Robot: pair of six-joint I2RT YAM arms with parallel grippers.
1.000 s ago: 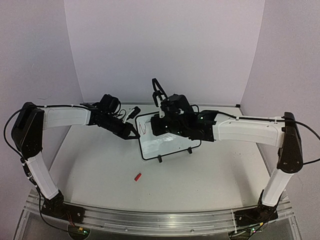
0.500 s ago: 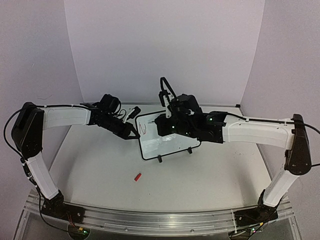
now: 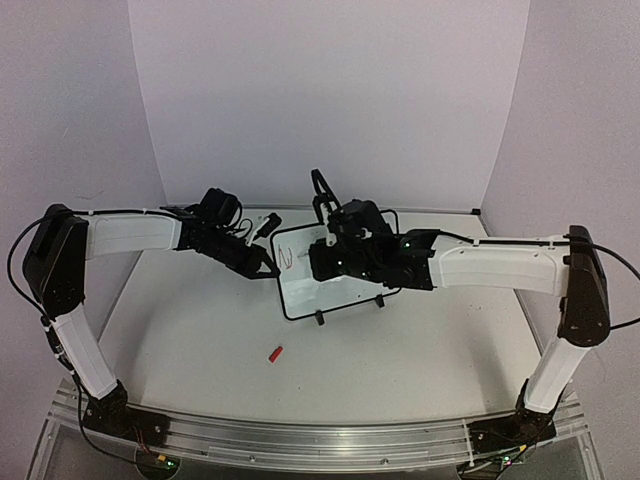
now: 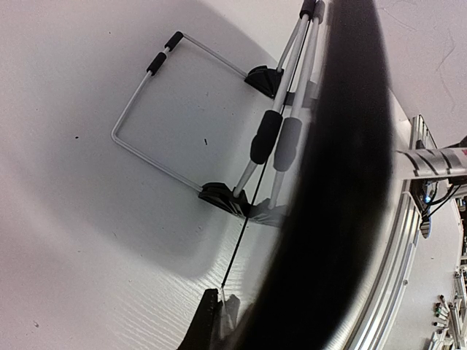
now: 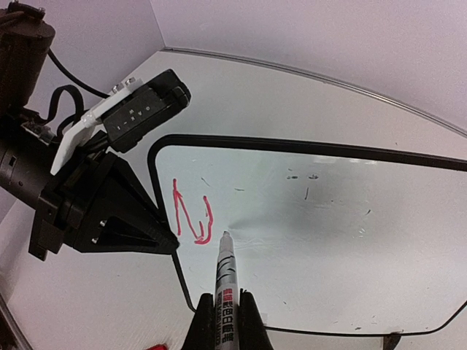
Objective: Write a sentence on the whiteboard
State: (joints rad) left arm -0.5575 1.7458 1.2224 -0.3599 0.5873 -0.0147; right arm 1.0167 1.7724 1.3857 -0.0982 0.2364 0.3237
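Right wrist view, items listed from the grip outward.

1. Right hand (image 5: 222, 324): jaws closed narrow on a slim white-barrelled marker with red print (image 5: 225, 281). The tip points at the board face just beside the red mark. Whether it touches cannot be told.

2. Left hand (image 5: 169, 240): black fingers pinched onto the left edge of the board's frame, judged to be a steadying hold. Its own camera shows only a dark blurred band and a silver wire stand with black foam sleeves (image 4: 182, 109).

3. Small white rectangular whiteboard with a thin black rounded-corner frame (image 5: 328, 248): in the top view it is propped at a tilt on two black feet. It sits mid-surface toward the back wall, between the two hands.

4. Sentence: not yet there. One red zigzag mark (image 5: 191, 219), like a capital N, sits near the board's upper left corner. Nothing follows it.

5. Board face otherwise: glossy and bare, apart from a few faint dark flecks (image 5: 299, 176) near the top.

6. Small red cap (image 3: 276, 353): lies on the pale surface (image 3: 420, 370), well apart from the board on its near side.

Progress, as judged: barely begun. The first letter is down at most, and every remaining word is left to write.
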